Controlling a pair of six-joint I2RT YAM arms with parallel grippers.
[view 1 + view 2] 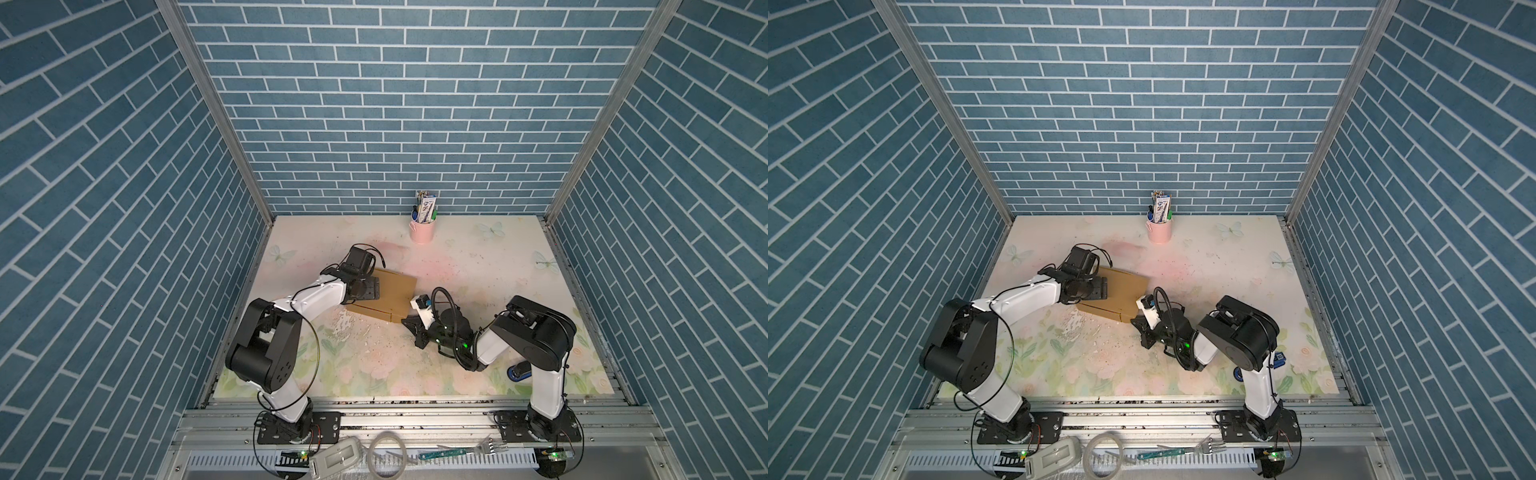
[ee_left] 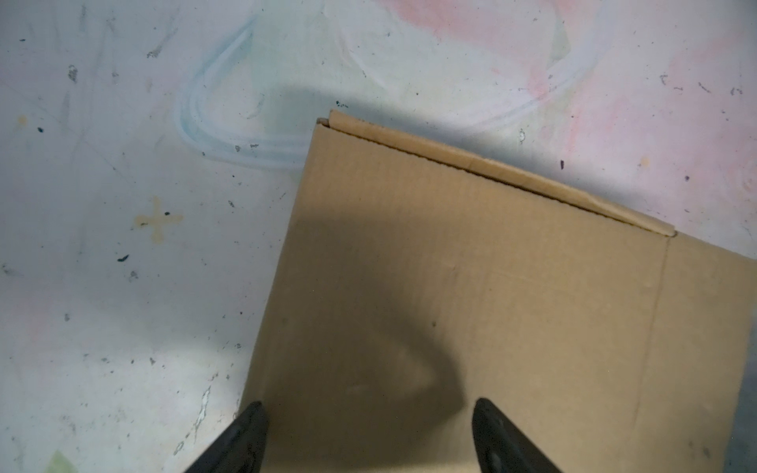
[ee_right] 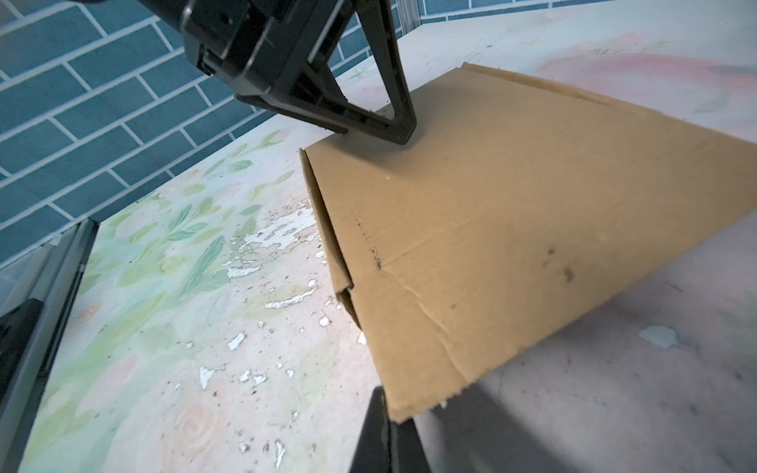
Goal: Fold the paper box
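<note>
The paper box [image 1: 397, 291] [image 1: 1128, 291] is plain brown cardboard lying folded near the table's middle, with a crease and a narrow flap along its far edge [image 2: 491, 172]. My left gripper [image 1: 368, 289] [image 1: 1097, 288] stands open over the box's left part; both black fingertips [image 2: 252, 413] show above the cardboard, and its tips [image 3: 403, 135] touch the top panel. My right gripper [image 1: 409, 320] [image 1: 1136, 321] [image 3: 387, 409] is at the box's near right corner, shut on that corner [image 3: 409, 393], which is lifted off the table with a shadow beneath it.
A pink cup of pens [image 1: 422, 230] stands by the back wall. A blue object [image 1: 518, 370] lies beside the right arm's base. A fork [image 1: 492, 446], a tube ring [image 1: 386, 453] and a white device [image 1: 336, 455] lie on the front rail. Brick walls enclose three sides.
</note>
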